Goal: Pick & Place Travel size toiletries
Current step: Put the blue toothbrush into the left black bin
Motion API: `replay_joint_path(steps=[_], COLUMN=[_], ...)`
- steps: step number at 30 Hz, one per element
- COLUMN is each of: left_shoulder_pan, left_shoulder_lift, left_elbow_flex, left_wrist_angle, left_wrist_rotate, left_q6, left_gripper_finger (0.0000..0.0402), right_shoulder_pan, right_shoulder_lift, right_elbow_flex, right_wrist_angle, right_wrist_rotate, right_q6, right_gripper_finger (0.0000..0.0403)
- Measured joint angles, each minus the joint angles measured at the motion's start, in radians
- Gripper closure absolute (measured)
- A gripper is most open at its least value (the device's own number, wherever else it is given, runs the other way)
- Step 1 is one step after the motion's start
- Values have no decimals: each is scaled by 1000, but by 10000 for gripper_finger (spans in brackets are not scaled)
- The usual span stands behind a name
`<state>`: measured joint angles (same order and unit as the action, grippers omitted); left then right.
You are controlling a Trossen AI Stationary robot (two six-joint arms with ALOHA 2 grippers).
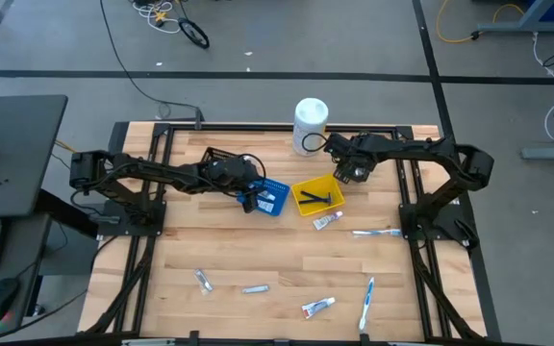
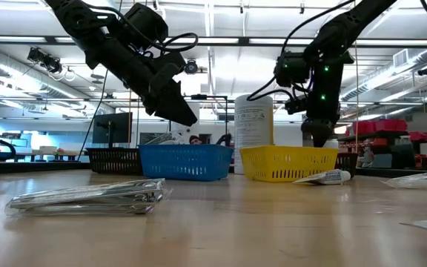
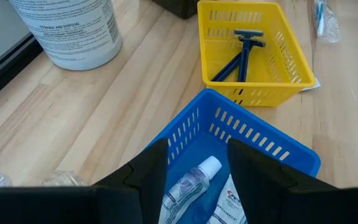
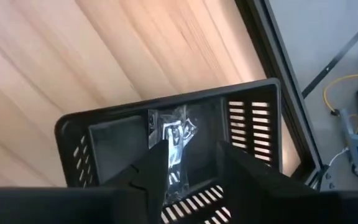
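My left gripper (image 1: 249, 199) (image 3: 197, 168) hovers open over the near-left end of the blue bin (image 1: 273, 197). Two white tubes (image 3: 190, 185) lie in that bin below its fingers. My right gripper (image 1: 352, 174) (image 4: 191, 165) is open above a black bin (image 4: 166, 118) at the far side of the table, and a clear-wrapped item (image 4: 174, 140) lies in that bin. Two dark-handled razors (image 3: 238, 53) rest in the yellow bin (image 1: 317, 195). A tube (image 1: 327, 221), two toothbrushes (image 1: 377, 232) (image 1: 366, 298), another tube (image 1: 317, 307) and two wrapped items (image 1: 203, 280) (image 1: 255, 287) lie flat on the table.
The large white canister (image 1: 310, 125) stands at the far edge, between the two arms. The blue bin and yellow bin sit side by side mid-table. A black metal frame runs around the wooden top (image 1: 258, 250). A dark desk (image 1: 8, 154) stands off the left side.
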<state>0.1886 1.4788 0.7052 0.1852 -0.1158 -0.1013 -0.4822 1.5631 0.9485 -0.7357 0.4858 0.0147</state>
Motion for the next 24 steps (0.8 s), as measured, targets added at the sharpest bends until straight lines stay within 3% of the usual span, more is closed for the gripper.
replay_joint_path(steps=[11,18,24], left_shoulder_pan=[0,0,0], left_shoulder_lift=[0,0,0], left_elbow_flex=[0,0,0], left_wrist_angle=[0,0,0], left_wrist_rotate=[0,0,0], left_q6=[-33,-75,-75], left_gripper_finger=[226,226,226], right_shoulder_pan=[126,203,275], right_shoulder_lift=[0,0,0], right_elbow_flex=[0,0,0], right_wrist_angle=[104,298,507], right_wrist_rotate=[4,38,2], right_q6=[57,79,105], right_gripper_finger=[257,257,257])
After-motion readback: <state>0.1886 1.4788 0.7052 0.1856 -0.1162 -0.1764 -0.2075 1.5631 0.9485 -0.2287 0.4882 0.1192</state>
